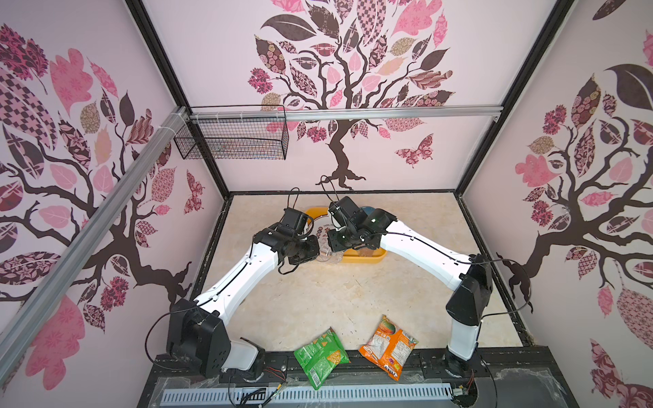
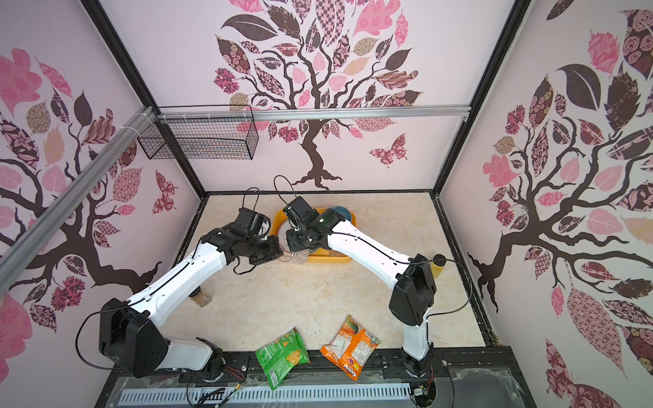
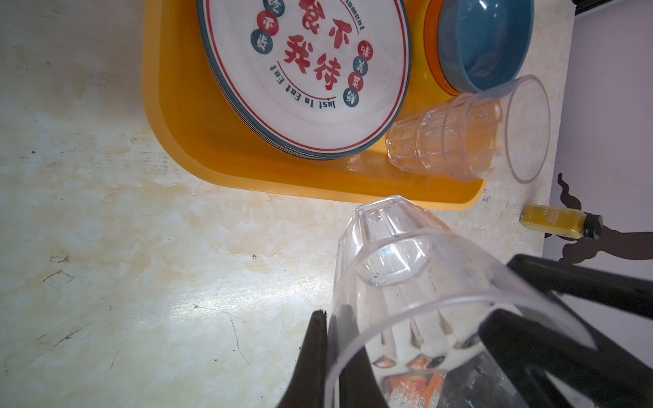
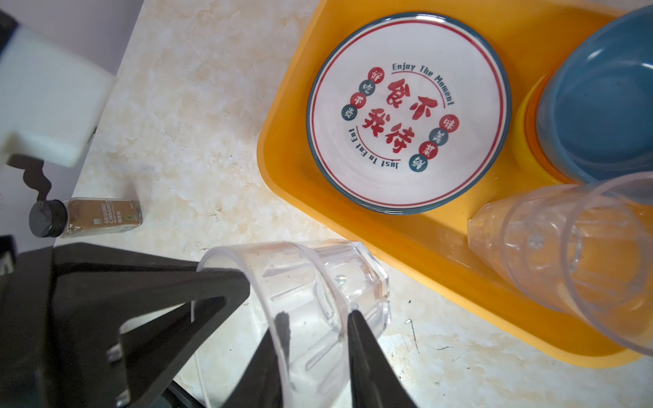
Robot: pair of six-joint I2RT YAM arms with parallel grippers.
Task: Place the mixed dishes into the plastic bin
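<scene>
1. Clear cup (image 3: pixel 388 282): no writing; tipped on its side just outside the bin's near wall, between both claws.
2. Spice jar (image 4: pixel 102 217): far left by the wall, black cap, label "GROUND CINNAMON".
3. Left claw (image 3: pixel 330 328): clenched on the cup's rim wall.
4. Right claw (image 4: pixel 318 318): fingers straddle the cup's lower wall; a firm grip cannot be told.
5. Bin (image 4: pixel 406 247): yellow-orange, mid-table, partly hidden by both arms in both top views.
6. Plate stack (image 4: pixel 410 116): bin's left half; top plate reads "Enjoy The Moment", "Just To Eat Eat", plus red Chinese characters.
7. Blue bowl (image 4: pixel 600 106): nested in an orange bowl (image 3: pixel 433 60), right of the plates.
8. Nested cups (image 3: pixel 459 141): clear, on their side against the bin's near wall.
9. Yellow bottle (image 3: pixel 554 224): right of the bin, black cap, label unreadable.
10. Snack bags, green (image 1: pixel 319 356) and orange (image 1: pixel 387 348): front edge, print too small.
</scene>
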